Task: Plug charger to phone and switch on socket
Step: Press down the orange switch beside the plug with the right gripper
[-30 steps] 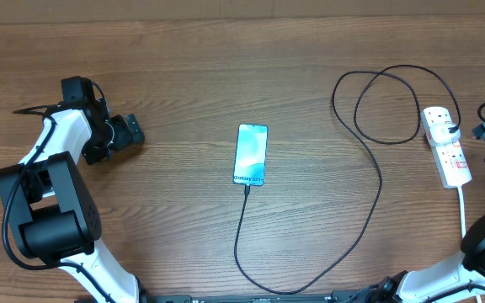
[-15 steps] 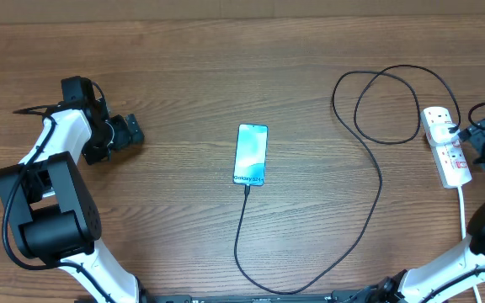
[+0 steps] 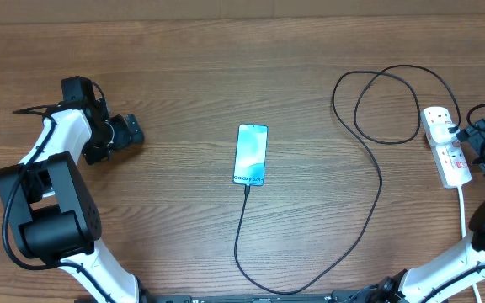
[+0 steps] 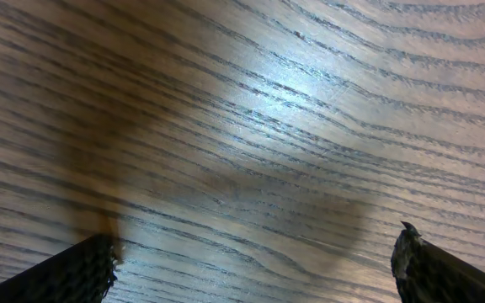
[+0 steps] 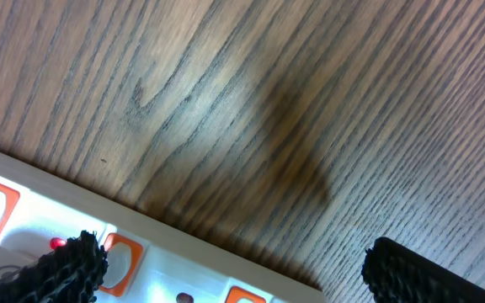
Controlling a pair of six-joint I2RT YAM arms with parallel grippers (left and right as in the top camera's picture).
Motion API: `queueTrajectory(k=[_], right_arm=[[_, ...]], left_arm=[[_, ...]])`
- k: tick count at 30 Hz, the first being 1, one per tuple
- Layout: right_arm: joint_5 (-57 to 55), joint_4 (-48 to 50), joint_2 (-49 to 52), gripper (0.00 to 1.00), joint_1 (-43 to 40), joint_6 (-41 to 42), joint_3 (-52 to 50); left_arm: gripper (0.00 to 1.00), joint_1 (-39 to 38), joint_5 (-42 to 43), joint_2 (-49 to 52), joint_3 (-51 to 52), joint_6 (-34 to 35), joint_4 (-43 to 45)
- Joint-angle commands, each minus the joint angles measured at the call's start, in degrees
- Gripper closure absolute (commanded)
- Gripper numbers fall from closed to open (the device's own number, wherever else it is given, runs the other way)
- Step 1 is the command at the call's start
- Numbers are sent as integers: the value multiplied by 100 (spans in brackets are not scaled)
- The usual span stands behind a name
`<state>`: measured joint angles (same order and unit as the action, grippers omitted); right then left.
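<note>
The phone point(image 3: 251, 154) lies flat mid-table, its light blue screen up. The charger point(image 3: 375, 181), a thin black cable, runs from the phone's near end, loops toward the table's front edge, then curls up right to a plug on the socket point(image 3: 446, 148). This white strip also shows in the right wrist view as the socket point(image 5: 175, 265), with orange-red switches point(image 5: 120, 257). My right gripper point(image 3: 477, 141) hovers open at the socket's right side; in its wrist view the right gripper point(image 5: 242, 278) has one fingertip point(image 5: 66, 269) over a switch. My left gripper point(image 3: 130, 130) stands open over bare wood at far left.
The socket's white cord point(image 3: 463, 210) runs toward the front right, by the right arm's base. The left wrist view shows only wood grain between the open left gripper point(image 4: 255, 269). A wall edge borders the table's far side.
My right gripper has moved left, closer over the socket's right side. The left arm, phone and cable have not moved.
</note>
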<state>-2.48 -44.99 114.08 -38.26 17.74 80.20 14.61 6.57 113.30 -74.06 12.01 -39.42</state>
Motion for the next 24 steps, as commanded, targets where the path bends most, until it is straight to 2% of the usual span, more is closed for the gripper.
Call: queueTrajectory(k=[1, 13, 24], right_arm=[[264, -11, 70, 0, 37, -48, -37], [258, -166, 72, 0, 37, -48, -46], [262, 72, 76, 0, 39, 22, -376]], left_arm=[[0, 26, -81, 177, 127, 2, -37], [0, 26, -81, 177, 127, 2, -37], [0, 26, -81, 177, 127, 2, -37]])
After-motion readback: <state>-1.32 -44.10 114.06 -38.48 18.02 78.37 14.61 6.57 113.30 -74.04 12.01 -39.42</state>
